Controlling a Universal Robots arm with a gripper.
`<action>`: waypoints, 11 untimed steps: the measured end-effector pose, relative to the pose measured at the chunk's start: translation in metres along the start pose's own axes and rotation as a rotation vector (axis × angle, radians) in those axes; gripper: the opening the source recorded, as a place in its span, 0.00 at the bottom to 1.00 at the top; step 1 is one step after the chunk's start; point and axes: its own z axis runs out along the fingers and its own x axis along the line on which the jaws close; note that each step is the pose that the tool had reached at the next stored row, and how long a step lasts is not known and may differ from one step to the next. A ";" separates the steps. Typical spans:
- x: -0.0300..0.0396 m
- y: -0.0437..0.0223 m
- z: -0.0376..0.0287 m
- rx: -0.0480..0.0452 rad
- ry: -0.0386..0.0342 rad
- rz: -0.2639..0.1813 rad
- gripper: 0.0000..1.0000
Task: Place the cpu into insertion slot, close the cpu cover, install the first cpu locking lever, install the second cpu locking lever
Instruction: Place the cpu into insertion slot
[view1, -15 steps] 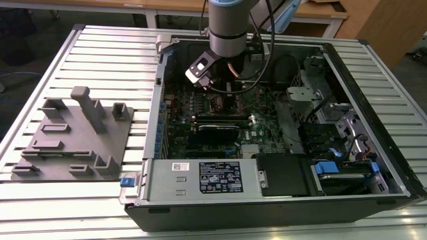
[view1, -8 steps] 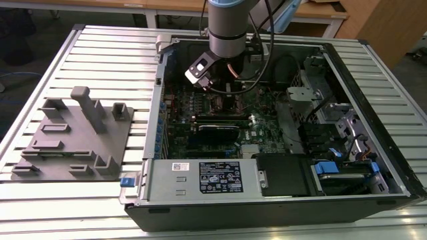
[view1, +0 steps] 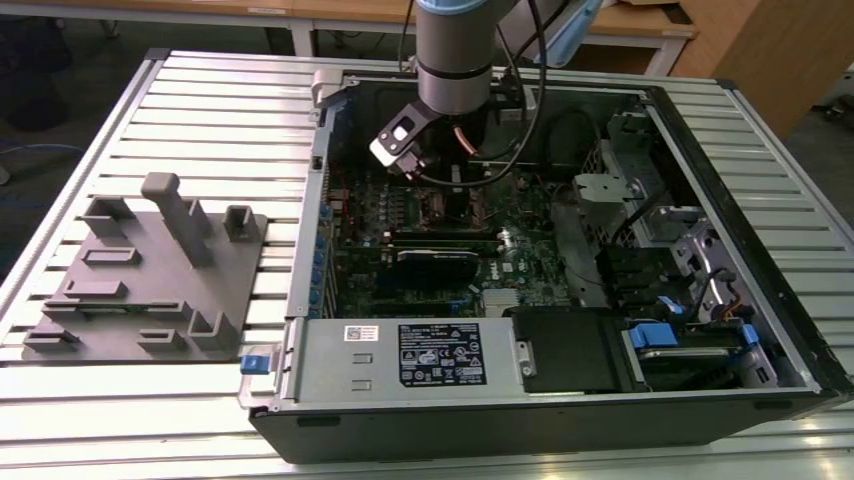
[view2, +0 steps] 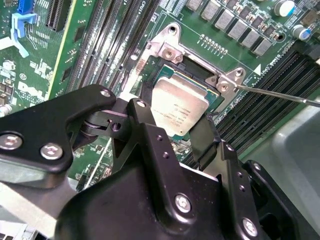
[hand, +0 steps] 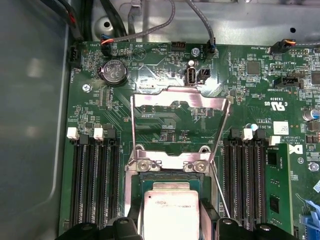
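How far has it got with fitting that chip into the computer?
It is at the placing step. In hand: the cpu lies at the insertion slot with the hand around it. I cannot tell whether it is fully seated or released, so this step is not surely done. Left: the cpu cover stands open, and a thin locking lever sticks out unlatched.

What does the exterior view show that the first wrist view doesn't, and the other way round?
Exterior view: a grey robot arm reaching into the whole open black computer case, beside a grey moulded fixture block on a slatted metal table. First wrist view: the thin silver cpu cover standing open, the dull silver square cpu at the dark insertion slot, and a round coin battery. Both: the green circuit board.
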 end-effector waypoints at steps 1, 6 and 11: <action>0.0000 0.0000 0.0000 0.0001 -0.0003 0.000 0.54; 0.0000 0.0042 0.0007 -0.0001 -0.0002 0.002 0.54; 0.0000 0.0042 0.0016 0.0001 -0.0022 0.020 0.54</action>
